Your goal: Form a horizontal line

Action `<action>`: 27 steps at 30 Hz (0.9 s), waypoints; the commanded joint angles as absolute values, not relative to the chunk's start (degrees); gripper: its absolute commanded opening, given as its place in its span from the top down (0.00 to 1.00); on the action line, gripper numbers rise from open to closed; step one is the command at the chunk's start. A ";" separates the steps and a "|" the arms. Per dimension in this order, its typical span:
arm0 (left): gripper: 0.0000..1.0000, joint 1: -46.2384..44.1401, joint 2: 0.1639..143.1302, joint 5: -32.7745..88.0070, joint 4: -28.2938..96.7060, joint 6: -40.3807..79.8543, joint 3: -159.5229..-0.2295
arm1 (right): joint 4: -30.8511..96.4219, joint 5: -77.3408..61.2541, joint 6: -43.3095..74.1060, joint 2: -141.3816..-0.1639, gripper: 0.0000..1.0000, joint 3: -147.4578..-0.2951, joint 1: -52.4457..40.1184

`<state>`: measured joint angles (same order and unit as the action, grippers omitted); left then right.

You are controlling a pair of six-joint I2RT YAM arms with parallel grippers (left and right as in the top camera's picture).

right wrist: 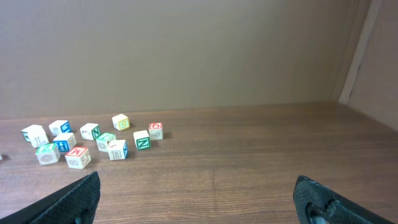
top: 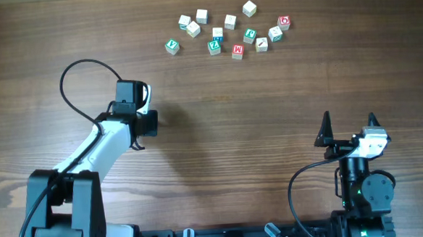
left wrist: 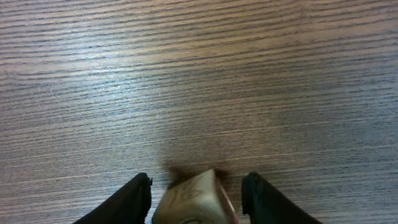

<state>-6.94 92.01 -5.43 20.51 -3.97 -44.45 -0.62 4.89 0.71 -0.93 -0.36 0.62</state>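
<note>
My left gripper (top: 143, 123) is over the bare table left of centre, well short of the cube cluster. In the left wrist view its fingers (left wrist: 196, 186) sit close on either side of a tilted pale wooden cube (left wrist: 193, 199), blurred, with a brownish engraving and a reddish edge. The red "M" cube (top: 238, 50) lies at the cluster's front and also shows in the right wrist view (right wrist: 78, 155). A blue-marked cube (top: 217, 33) and a dark-marked cube (top: 262, 43) lie near it. My right gripper (top: 348, 122) is open and empty near the front right, and shows in the right wrist view (right wrist: 196, 180).
Several other letter cubes lie scattered at the far centre, among them green-lettered ones (top: 171, 45) and one with a red round letter (top: 284, 21). A wall rises behind the table's far edge (right wrist: 199, 106).
</note>
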 commanded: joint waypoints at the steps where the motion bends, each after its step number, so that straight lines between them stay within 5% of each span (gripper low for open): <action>1: 0.48 -6.46 92.68 -4.97 20.08 -3.62 -44.10 | -0.75 3.95 0.03 -0.43 0.00 -0.30 0.34; 7: 0.61 -6.46 92.68 -4.95 20.14 -3.57 -44.10 | -0.75 3.95 0.03 -0.43 0.00 -0.30 0.34; 27: 0.60 -6.46 92.68 -5.02 17.15 -5.74 -44.10 | -0.75 3.95 0.03 -0.43 0.00 -0.30 0.34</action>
